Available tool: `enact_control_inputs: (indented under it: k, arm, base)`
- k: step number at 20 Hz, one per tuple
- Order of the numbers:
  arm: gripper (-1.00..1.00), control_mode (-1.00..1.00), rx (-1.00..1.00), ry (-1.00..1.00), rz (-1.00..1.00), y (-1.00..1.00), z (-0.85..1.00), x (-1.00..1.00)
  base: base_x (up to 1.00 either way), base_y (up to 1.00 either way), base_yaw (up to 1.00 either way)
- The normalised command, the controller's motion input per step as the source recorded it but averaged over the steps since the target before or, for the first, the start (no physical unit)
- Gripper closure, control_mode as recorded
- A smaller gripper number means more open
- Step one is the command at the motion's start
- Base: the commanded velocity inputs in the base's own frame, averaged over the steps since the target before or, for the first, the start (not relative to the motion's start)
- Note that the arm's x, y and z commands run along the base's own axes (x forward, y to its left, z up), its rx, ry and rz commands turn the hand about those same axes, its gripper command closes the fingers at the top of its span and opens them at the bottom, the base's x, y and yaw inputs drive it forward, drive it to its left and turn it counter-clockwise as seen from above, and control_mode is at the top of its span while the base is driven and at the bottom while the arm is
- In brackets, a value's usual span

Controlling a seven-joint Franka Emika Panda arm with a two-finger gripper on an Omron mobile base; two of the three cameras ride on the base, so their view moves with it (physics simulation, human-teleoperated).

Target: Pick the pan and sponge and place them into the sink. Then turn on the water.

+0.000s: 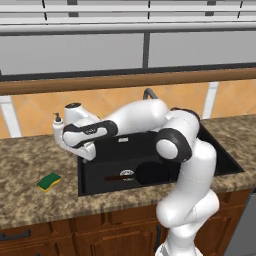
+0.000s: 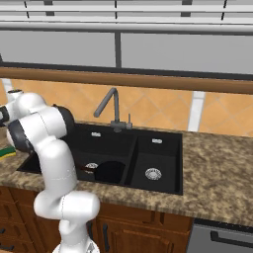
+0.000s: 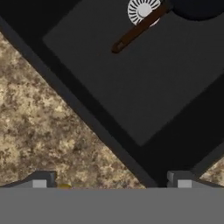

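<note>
Showing a granite kitchen counter [image 1: 30,160] with a black double sink [image 1: 89,186] set into it, and a white robot arm reaching left across the basin. Lying in the left basin already: the pan [image 1: 152,173], its long brown handle [image 3: 139,28] stretching over the round silver drain [image 3: 142,9]. Still out on the counter, well left of the sink rim: the sponge [image 1: 48,181], yellow with a green top, flat and untouched. Standing behind the arm near the back wall: a white soap dispenser [image 1: 58,126]. Rising from the back rim, a dark gooseneck faucet [image 2: 111,106], with no stream falling from its spout.

Hovering above the sink's left edge, the gripper [image 3: 111,180], fingers spread fully apart and holding nothing, looking down on the border between stone and basin.

Judging the stage: pan done, sponge next, water last.

Possible trouble from here: coming down off-centre on so small and low a sponge, and nudging or sliding it across the stone rather than straddling it; pressing fingertips into the counter; brushing the soap dispenser while swinging left; dropping the sponge onto the rim instead of inside the basin.
</note>
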Motion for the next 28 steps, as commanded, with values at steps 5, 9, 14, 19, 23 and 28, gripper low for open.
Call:
enact_control_inputs:
  k: [5,9,14,19,23,28]
  arm:
    - [-1.0,-1.0,-0.04,0.0,-0.24,0.54,-0.01,-0.2]
    - [-1.0,-1.0,-0.04,0.0,-0.2,0.49,-0.08,-0.13]
    - [-1.0,-1.0,0.0,0.06,-0.01,0.06,-0.05,-0.13]
    - [-1.0,-1.0,0.0,0.04,0.18,0.01,-0.15,-0.07]
    - [-1.0,-1.0,0.0,0.0,0.35,0.0,-0.27,-0.15]
    - [-1.0,-1.0,0.0,0.0,0.21,0.07,-0.18,-0.01]
  base:
    - [0.0,0.0,0.0]
    - [0.0,0.0,0.0]
    - [0.0,0.0,0.0]
    - [0.0,0.0,0.0]
    - [0.0,0.0,0.0]
    - [0.0,0.0,0.0]
